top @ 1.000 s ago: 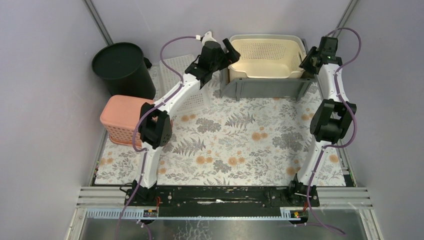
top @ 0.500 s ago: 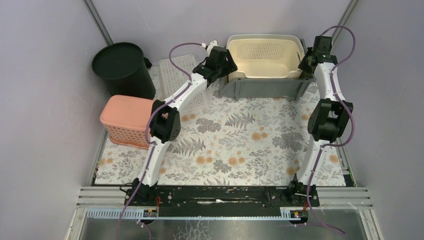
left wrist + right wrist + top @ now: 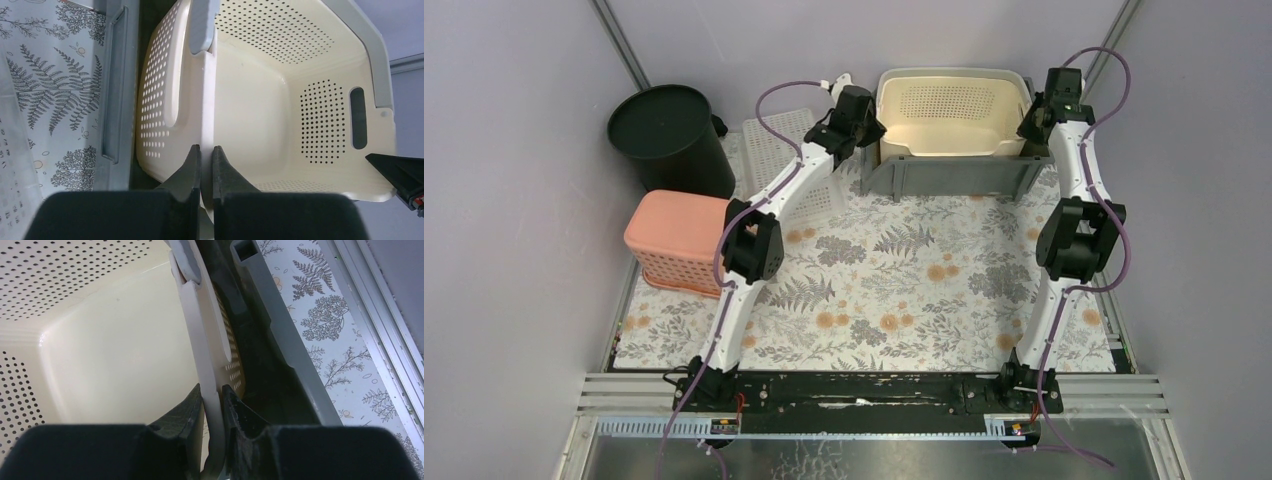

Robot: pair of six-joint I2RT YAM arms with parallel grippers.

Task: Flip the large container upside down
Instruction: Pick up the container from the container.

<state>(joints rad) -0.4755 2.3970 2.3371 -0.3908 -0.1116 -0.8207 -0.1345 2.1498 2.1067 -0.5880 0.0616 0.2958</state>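
Observation:
The large container (image 3: 949,115) is a cream perforated basket with a grey rim, sitting upright at the back of the table inside a grey crate (image 3: 944,178). My left gripper (image 3: 873,133) is shut on its left side wall; in the left wrist view the fingertips (image 3: 206,150) pinch the cream wall (image 3: 250,100) from both sides. My right gripper (image 3: 1030,122) is shut on the opposite wall, and in the right wrist view the cream panel (image 3: 115,340) stands between its fingers (image 3: 212,390). The basket's open top faces up.
A black round bin (image 3: 669,135) stands at the back left, with a pink basket (image 3: 674,240) turned over in front of it. A white perforated lid (image 3: 784,150) lies under the left arm. The grey crate's walls (image 3: 117,100) (image 3: 280,315) closely flank the basket.
My left gripper moved down onto the basket's left wall and shut on it. The right gripper shifted slightly toward the back and finished closing on the right wall.

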